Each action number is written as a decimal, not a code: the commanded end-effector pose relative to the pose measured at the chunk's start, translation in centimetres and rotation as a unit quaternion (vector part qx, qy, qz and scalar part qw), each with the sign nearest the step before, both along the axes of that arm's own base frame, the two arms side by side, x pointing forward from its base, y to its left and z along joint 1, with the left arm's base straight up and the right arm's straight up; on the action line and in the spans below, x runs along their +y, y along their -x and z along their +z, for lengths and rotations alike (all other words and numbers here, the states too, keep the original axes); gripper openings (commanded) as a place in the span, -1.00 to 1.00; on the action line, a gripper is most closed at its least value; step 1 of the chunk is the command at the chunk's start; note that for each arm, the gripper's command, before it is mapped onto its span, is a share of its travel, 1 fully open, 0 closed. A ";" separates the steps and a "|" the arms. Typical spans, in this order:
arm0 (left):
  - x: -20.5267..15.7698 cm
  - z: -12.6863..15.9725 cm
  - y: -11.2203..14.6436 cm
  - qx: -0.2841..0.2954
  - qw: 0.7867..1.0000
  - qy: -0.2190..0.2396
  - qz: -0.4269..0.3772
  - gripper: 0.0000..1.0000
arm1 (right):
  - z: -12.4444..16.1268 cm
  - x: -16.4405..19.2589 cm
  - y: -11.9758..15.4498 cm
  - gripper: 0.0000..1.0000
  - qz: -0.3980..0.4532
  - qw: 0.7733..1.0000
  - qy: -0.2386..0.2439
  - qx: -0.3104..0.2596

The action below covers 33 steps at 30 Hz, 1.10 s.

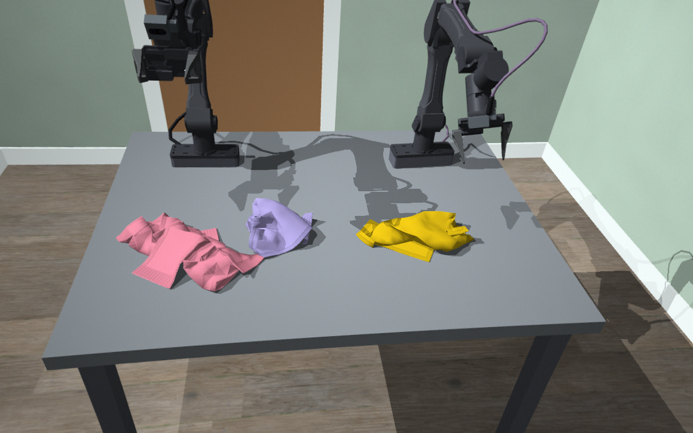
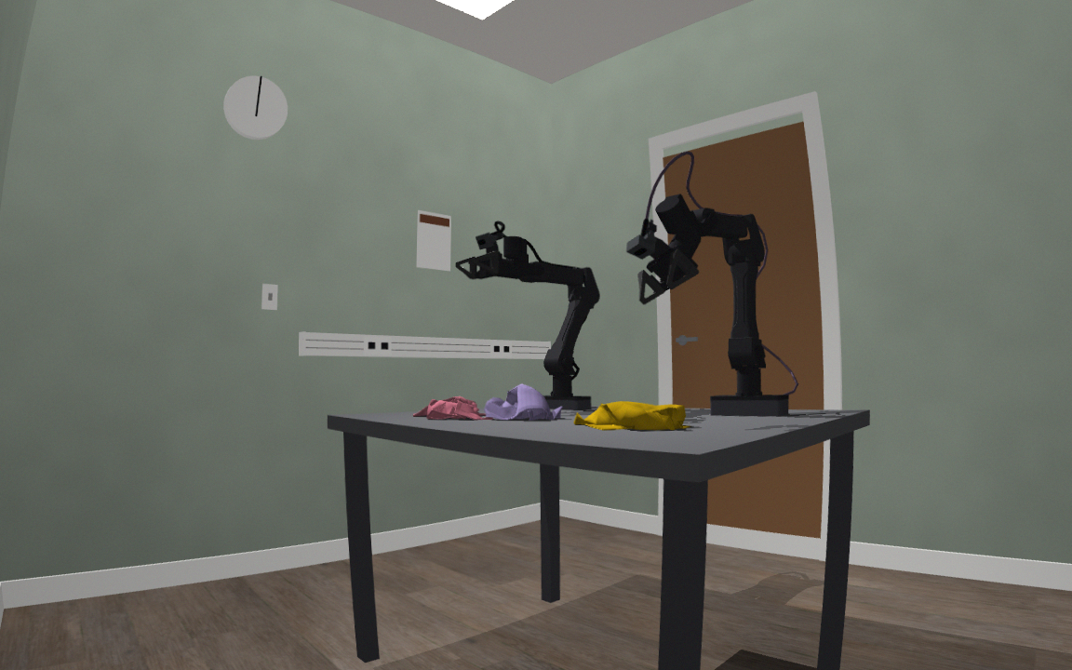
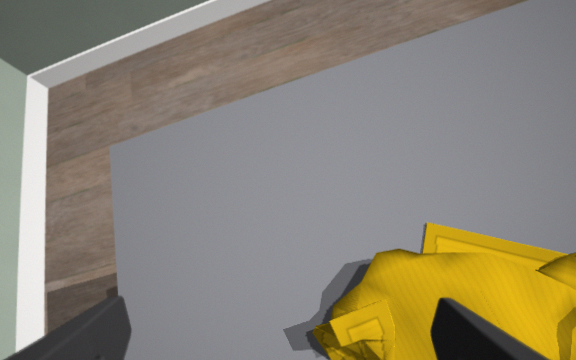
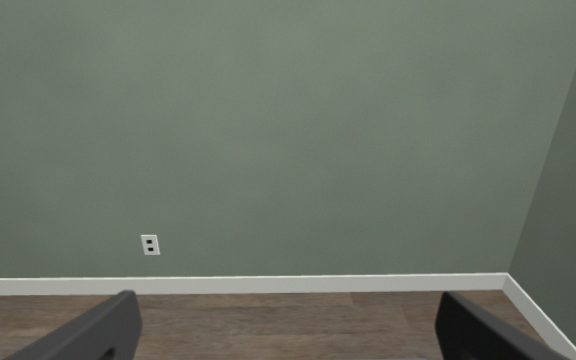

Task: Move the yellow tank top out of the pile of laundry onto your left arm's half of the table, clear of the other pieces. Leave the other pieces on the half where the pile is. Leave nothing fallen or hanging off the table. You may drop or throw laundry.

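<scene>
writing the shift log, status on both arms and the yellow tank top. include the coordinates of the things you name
left gripper (image 1: 482, 156) (image 2: 666, 287) and right gripper (image 1: 166, 72) (image 2: 463, 266) open, empty; crumpled yellow fabric tank top (image 1: 418, 231) (image 2: 636, 415) (image 3: 473, 295) on left arm's half, apart from others; nothing blocking it
</scene>
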<state>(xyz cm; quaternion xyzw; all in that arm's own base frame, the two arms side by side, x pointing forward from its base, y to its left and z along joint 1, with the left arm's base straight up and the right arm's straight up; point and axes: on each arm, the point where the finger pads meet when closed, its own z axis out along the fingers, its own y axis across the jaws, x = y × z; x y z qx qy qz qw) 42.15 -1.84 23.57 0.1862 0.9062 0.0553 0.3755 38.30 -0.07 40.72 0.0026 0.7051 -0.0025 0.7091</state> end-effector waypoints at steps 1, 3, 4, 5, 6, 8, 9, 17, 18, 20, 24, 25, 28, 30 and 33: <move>0.8 5.4 -1.6 -0.136 0.988 0.049 0.052 0.83 | 2.6 0.6 0.7 0.83 0.009 1.000 0.005 -0.029; 0.8 5.4 -1.6 -0.136 0.988 0.049 0.052 0.83 | 2.6 0.6 0.7 0.83 0.009 1.000 0.005 -0.029; 0.3 5.9 -1.5 -0.150 0.986 0.058 0.051 0.83 | 2.6 0.6 0.7 0.83 0.009 1.000 0.005 -0.029; 0.4 7.2 -1.2 -0.173 0.981 0.067 0.055 0.83 | 2.6 0.6 0.7 0.83 0.009 1.000 0.005 -0.029; 0.4 8.1 -1.0 -0.191 0.977 0.076 0.060 0.83 | 2.6 0.6 0.7 0.83 0.009 1.000 0.005 -0.029; 1.4 12.7 0.0 -0.277 0.950 0.114 0.083 0.83 | 2.6 0.6 0.7 0.83 0.009 1.000 0.005 -0.029; 1.3 13.9 0.5 -0.294 0.943 0.129 0.084 0.83 | 2.6 0.6 0.7 0.83 0.009 1.000 0.005 -0.029; 1.8 17.3 3.8 -0.391 0.893 0.197 0.102 0.83 | 2.6 0.6 0.7 0.83 0.009 1.000 0.005 -0.029; 1.8 16.8 3.7 -0.385 0.897 0.193 0.102 0.83 | 2.6 0.6 0.7 0.83 0.009 1.000 0.005 -0.029; 1.8 16.8 3.7 -0.385 0.897 0.193 0.102 0.83 | 2.6 0.6 0.7 0.83 0.009 1.000 0.005 -0.029; 1.8 20.6 5.0 -0.416 0.889 0.171 0.087 0.83 | 2.6 0.6 0.7 0.83 0.009 1.000 0.005 -0.029; 2.0 20.7 5.1 -0.418 0.888 0.170 0.088 0.83 | 2.6 0.6 0.7 0.83 0.009 1.000 0.005 -0.029; 2.0 20.6 4.8 -0.417 0.889 0.169 0.087 0.83 | 2.6 0.6 0.7 0.83 0.009 1.000 0.005 -0.029; 1.7 19.8 4.1 -0.406 0.894 0.170 0.082 0.83 | 2.6 0.6 0.7 0.83 0.009 1.000 0.005 -0.029; 1.7 20.4 4.5 -0.413 0.891 0.171 0.080 0.83 | 2.5 0.6 0.7 0.83 0.009 1.000 0.005 -0.027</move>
